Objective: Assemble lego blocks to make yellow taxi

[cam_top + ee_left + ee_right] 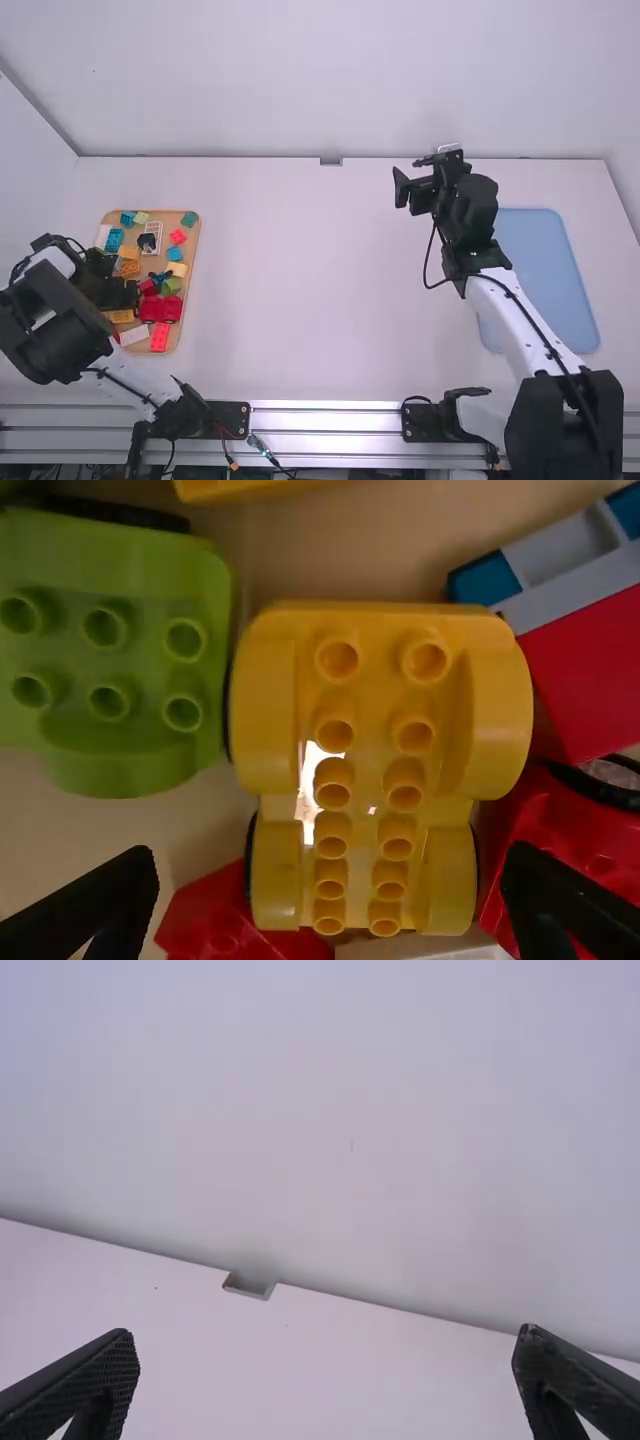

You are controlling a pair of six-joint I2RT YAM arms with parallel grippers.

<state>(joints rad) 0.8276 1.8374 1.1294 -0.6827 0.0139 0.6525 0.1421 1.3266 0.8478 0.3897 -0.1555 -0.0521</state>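
My left gripper (122, 296) is low over the left side of the wooden tray (190, 262). In the left wrist view the left gripper (328, 905) stands open, its fingers on either side of the lower end of a yellow car base (375, 770) with rows of studs; whether they touch it I cannot tell. A green car base (110, 650) lies beside the yellow one. My right gripper (412, 180) is held toward the table's far side, away from the blocks; in the right wrist view the right gripper (325, 1385) is open with nothing between its fingers.
Red vehicle blocks (160, 308), a red brick (160, 337), a white brick (134, 335) and blue bricks (115, 240) crowd the tray. A blue mat (548, 270) lies at the right, partly behind the right arm.
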